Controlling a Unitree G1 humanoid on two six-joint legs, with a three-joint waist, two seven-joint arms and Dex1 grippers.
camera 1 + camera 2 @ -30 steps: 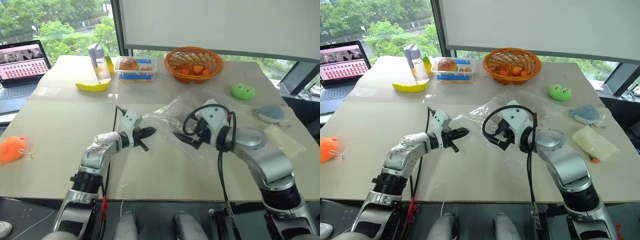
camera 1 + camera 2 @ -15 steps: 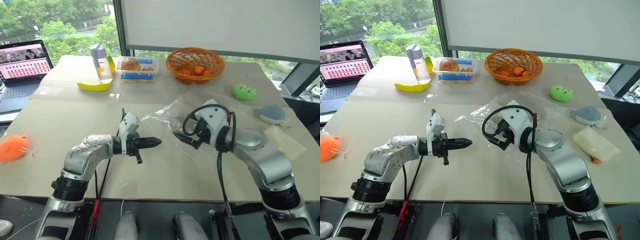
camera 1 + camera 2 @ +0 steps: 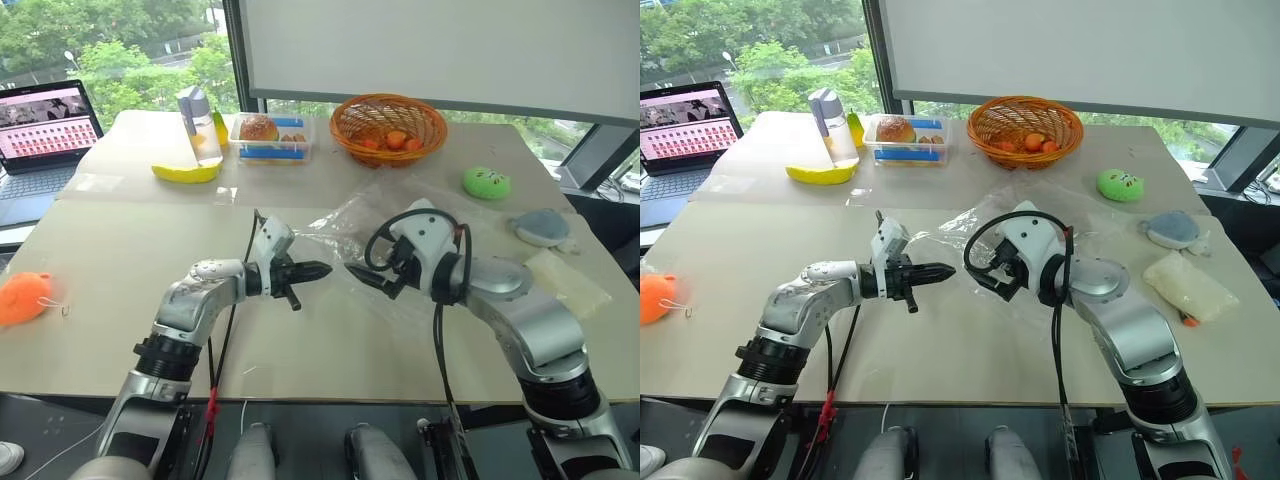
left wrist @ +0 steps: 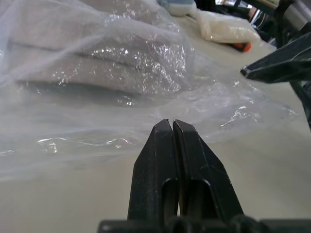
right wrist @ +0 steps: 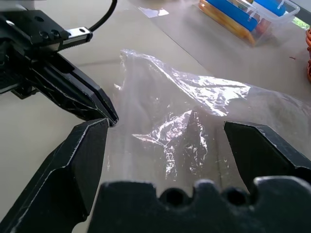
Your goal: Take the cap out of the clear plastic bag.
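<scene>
Currently the clear plastic bag (image 3: 372, 232) lies crumpled on the table (image 3: 120, 270), between the two arms and the orange basket (image 3: 388, 127) behind it. The cap (image 4: 92, 58) is inside the bag; the left wrist view shows it as a soft grey-beige mass under the glossy film, lying flat, well behind the loose near edge.

Left gripper (image 3: 945, 270): fingers pressed together, nothing between them, pointing across toward the bag's near edge. From its own camera the tips sit just short of the film, not touching as far as I can tell. My reading: it is lined up to nose into or pin down the loose plastic at what may be the bag's mouth.

Right gripper (image 3: 358, 275): fingers spread wide, nothing held, hovering over the bag's near edge and facing the left one. The two sets of tips are near each other, apart. Wide spread suggests it is set to pinch a fold of film or reach for the cap once an opening is found. Which edge is the open mouth I cannot tell.

Task judged early: cap wholly enclosed, bag not gripped.

Elsewhere, well clear of the work: laptop (image 3: 42, 130), banana (image 3: 185, 172), bottle (image 3: 198, 125), food box (image 3: 270, 137), green plush (image 3: 486, 182), grey-blue plush (image 3: 543, 226), pale packet (image 3: 1192, 285), orange plush (image 3: 22, 297).

Writing: the laptop screen shows rows of small pictures; nothing legible. Box and bottle bear coloured markings, unreadable. No brands made out.
</scene>
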